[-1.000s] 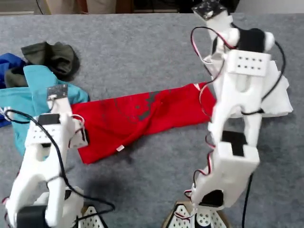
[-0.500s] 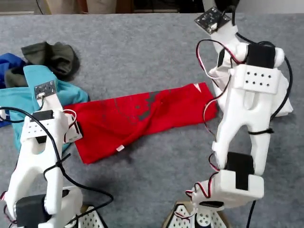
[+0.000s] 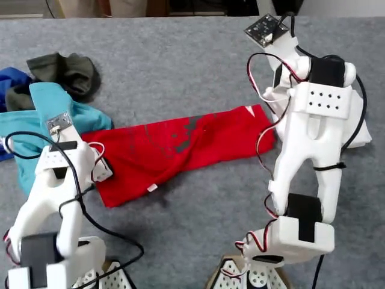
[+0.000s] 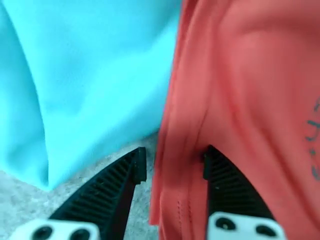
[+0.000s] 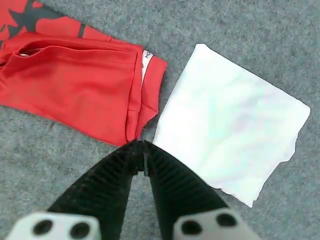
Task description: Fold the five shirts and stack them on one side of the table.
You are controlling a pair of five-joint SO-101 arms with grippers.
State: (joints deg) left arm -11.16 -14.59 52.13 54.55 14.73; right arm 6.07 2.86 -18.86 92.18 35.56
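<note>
A red shirt [image 3: 180, 147], folded into a long band, lies across the middle of the table. In the left wrist view my left gripper [image 4: 172, 160] is open and low on the cloth, its fingers [image 4: 122, 177] straddling the red shirt's [image 4: 240, 100] end edge beside the cyan shirt [image 4: 90, 75]. My right gripper [image 5: 140, 146] is shut and holds nothing. It hangs above the gap between the red shirt's [image 5: 75, 85] other end and a folded white shirt [image 5: 225, 130]. The cyan shirt [image 3: 36, 123] lies crumpled at the left.
A dark green shirt [image 3: 69, 72] and a blue shirt [image 3: 9, 84] are bunched at the far left. The folded white shirt [image 3: 358, 129] sits at the right edge, partly under the right arm [image 3: 310, 138]. Bare grey table [image 3: 180, 60] stretches beyond the red shirt.
The right arm has barely moved and is still by the red shirt's right end. The left arm swung slightly left, then settled back at the shirt's left end.
</note>
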